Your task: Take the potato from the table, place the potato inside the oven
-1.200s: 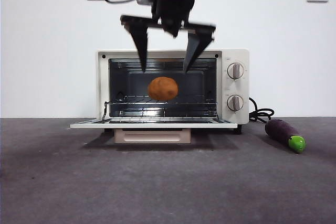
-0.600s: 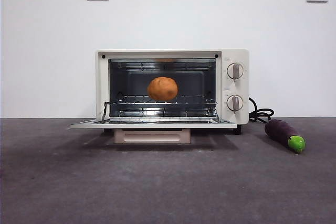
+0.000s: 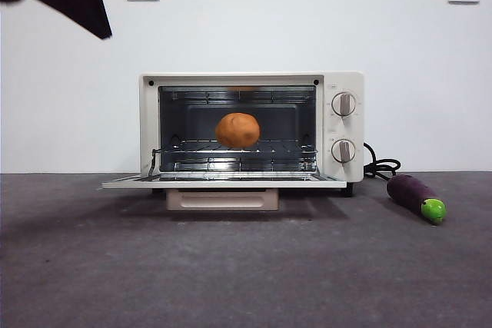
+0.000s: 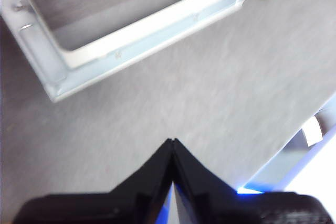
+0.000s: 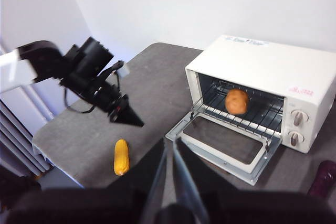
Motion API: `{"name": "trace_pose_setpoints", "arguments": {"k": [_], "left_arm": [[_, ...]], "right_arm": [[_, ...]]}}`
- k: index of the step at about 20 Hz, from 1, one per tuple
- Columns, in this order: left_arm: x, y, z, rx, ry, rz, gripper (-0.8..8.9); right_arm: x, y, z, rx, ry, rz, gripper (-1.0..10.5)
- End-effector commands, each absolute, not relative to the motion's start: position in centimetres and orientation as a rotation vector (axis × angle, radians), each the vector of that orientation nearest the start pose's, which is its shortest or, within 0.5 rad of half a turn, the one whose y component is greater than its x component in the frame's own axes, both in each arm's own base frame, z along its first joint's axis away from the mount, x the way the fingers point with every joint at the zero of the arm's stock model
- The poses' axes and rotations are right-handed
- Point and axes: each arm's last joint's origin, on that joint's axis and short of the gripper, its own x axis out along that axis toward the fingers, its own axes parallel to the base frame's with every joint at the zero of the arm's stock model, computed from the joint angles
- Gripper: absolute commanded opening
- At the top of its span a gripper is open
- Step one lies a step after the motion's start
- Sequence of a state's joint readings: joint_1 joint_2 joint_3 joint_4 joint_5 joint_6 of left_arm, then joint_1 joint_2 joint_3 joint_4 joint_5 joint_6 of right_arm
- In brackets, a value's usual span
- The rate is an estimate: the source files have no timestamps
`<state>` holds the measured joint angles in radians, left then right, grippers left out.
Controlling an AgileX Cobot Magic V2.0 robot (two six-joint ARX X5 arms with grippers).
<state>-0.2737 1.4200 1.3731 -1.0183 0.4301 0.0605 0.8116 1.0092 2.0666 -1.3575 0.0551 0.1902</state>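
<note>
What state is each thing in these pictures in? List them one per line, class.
oven: door open, lying flat.
potato: resting on the oven's wire rack.
eggplant: lying on the table.
left tool: shut, empty, above the table.
right tool: shut, empty.

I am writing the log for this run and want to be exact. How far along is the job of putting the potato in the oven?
Done: the potato sits on the wire rack inside the oven, whose door lies open. In hand: nothing; the left gripper is shut and empty above the table, away from the oven, and the right gripper waits high up. Left: nothing of the stated task.
</note>
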Motion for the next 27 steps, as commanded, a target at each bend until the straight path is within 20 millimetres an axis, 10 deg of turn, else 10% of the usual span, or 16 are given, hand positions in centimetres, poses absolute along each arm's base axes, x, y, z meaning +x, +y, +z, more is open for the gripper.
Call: {"name": "trace_pose_setpoints", "arguments": {"k": [1,8,16,27], "left_arm": [[28.3,-7.3,31.0,-0.102,1.102,-0.676,-0.08],[34.1,-4.0,22.8,-0.322,1.31,-0.606,-0.08],[36.4,-0.2,17.5,-0.449,1.414,-0.435,-0.07],[37.4,-3.1,14.6,-0.464,1.468,-0.439,-0.07]], "right_arm": [[2.2,2.0,53.1,0.084,0.388,0.675,0.3],[2.2,1.6,49.4,0.118,0.492,0.562,0.3],[2.9,2.4,48.0,0.135,0.563,0.532,0.3],[3.0,2.2,48.0,0.183,0.554,0.449,0.3]]}}
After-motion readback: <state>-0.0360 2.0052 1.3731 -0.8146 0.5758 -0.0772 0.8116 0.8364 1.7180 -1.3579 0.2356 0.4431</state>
